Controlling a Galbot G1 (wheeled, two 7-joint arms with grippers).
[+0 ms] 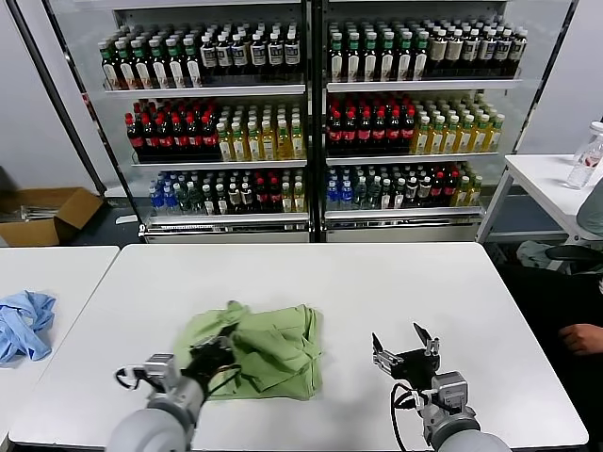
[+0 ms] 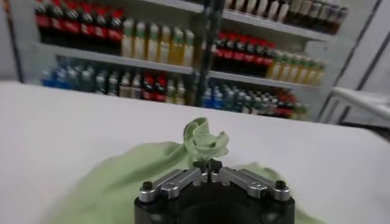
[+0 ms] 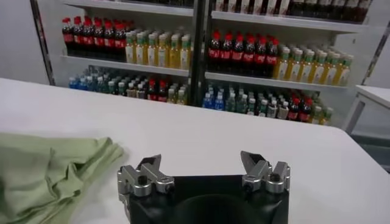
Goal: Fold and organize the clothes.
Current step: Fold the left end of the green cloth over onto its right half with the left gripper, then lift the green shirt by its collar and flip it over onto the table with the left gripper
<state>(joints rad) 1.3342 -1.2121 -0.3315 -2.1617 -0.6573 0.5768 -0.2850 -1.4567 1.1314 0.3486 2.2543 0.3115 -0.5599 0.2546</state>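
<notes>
1. My left claw point(image 1: 215, 355) is low over the near-left part of the white bench point(image 1: 377, 282), at the left edge of the light green shirt point(image 1: 268, 344).
2. In the left wrist view that claw point(image 2: 208, 165) has its fingers pinched together on a fold of the shirt point(image 2: 122, 173), and a twisted tuft of cloth stands up just past the fingertips.
3. The shirt lies bunched and partly folded on the bench, a little left of centre and towards my near edge, with its layered folds running to the right.
4. My right claw point(image 1: 405, 345) hovers above bare bench to the right of the shirt, apart from it.
5. In the right wrist view the right claw point(image 3: 204, 167) has its fingers spread wide with nothing between them, and the shirt's edge point(image 3: 55, 170) lies off to one side.
6. A smaller light blue garment point(image 1: 24, 323) sits crumpled on a separate bench at my far left.
7. Behind the bench stands a glass-fronted cooler point(image 1: 311, 122) full of bottled drinks.
</notes>
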